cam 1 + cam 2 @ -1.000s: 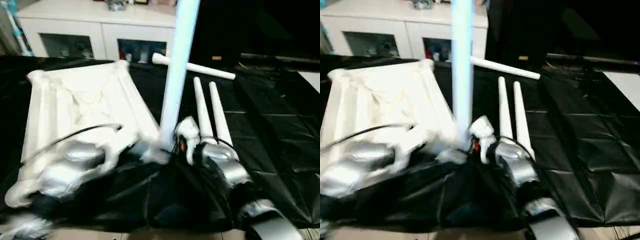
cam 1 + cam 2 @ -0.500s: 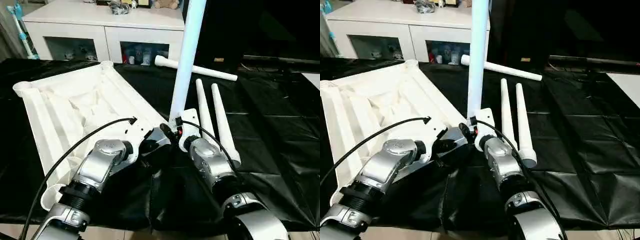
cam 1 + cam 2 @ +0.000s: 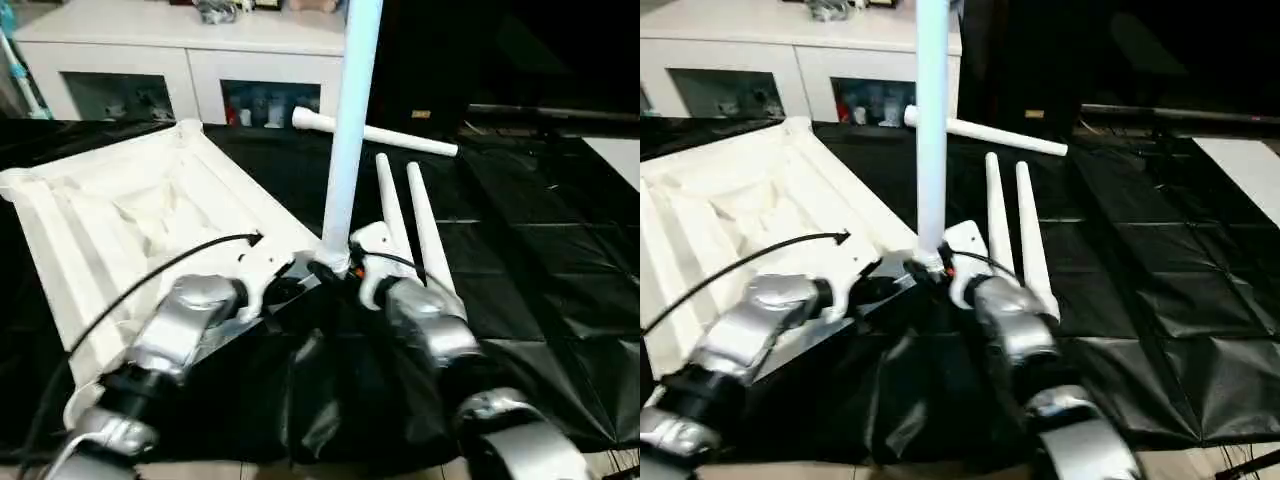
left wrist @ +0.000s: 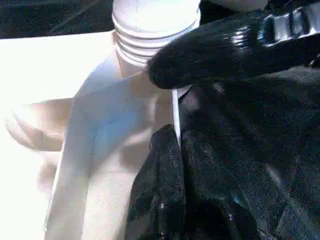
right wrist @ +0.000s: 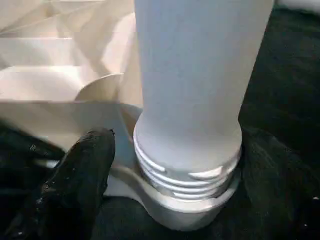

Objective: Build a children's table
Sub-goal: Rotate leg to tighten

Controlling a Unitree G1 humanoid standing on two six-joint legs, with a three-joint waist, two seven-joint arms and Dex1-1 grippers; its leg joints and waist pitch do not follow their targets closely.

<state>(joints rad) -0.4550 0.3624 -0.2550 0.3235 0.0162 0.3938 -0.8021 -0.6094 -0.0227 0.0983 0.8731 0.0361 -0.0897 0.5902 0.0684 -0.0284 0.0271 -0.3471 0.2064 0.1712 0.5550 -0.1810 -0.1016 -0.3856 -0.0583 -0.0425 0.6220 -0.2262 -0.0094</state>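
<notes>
Now right gripper (image 3: 345, 278) jaws sit wider than a second ago, spread around the base of the upright leg (image 3: 348, 130), not clamping it. Left gripper (image 4: 172, 150) is clenched on the thin edge of the tabletop (image 3: 120, 215). Right wrist view shows the leg's thread rings (image 5: 187, 172) above the corner socket (image 5: 175, 210). Head views add three loose legs (image 3: 405, 215) at centre right on the black sheet (image 3: 540, 240).
</notes>
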